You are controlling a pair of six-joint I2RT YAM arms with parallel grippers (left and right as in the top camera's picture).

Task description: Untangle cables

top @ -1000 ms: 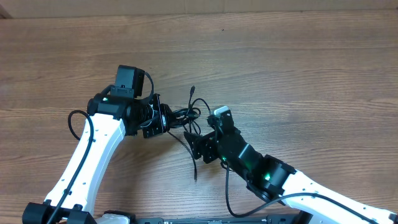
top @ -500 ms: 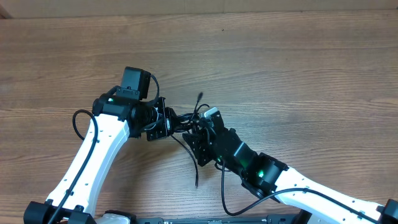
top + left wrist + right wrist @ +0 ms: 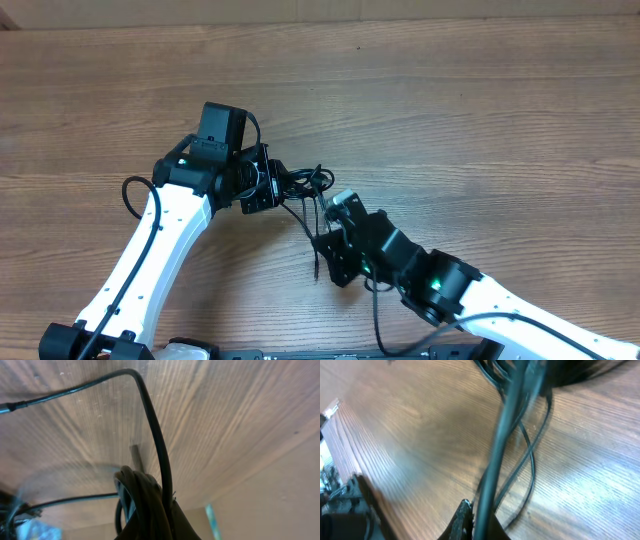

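Observation:
The cables [image 3: 297,184] form a thin black knot near the table's middle, between my two grippers. My left gripper [image 3: 268,187] is shut on the knot's left side. In the left wrist view the bundle [image 3: 146,497] runs straight into the closed jaws [image 3: 150,532], and one strand loops up over the wood. My right gripper [image 3: 322,232] sits just below and right of the knot, shut on a single strand. In the right wrist view that strand [image 3: 502,445] is taut and blurred, and it enters the pinched jaws [image 3: 482,521]. A loose cable end [image 3: 315,270] trails toward the near edge.
The wooden table [image 3: 500,120] stretches around the knot. Both white arms reach in from the near edge, the left arm [image 3: 150,250] at the left and the right arm [image 3: 470,300] at the right. A thicker black arm wire [image 3: 130,195] loops beside the left arm.
My right gripper went from open to shut on a strand and drew back toward the near edge. The left gripper carried the knot slightly up and to the right.

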